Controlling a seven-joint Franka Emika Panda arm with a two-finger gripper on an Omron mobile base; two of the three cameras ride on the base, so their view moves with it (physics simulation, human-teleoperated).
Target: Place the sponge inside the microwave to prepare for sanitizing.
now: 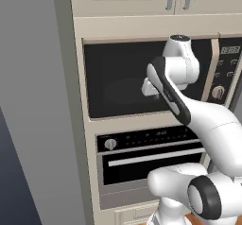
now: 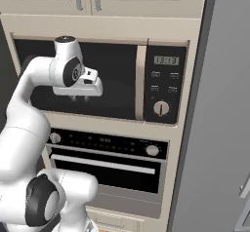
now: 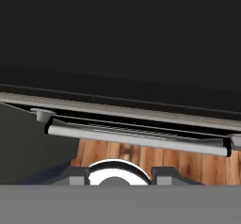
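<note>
Hovering before the microwave (image 2: 78, 80) door with my jaws open, holding nothing; I judge the sponge light and soft, best pinched across its flat sides

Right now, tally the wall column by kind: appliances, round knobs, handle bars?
Appliances: 2, microwave and oven
Round knobs: 3, microwave knob, oven's left knob, oven's right knob
Handle bars: 1, oven handle bar
Total: 6
</note>
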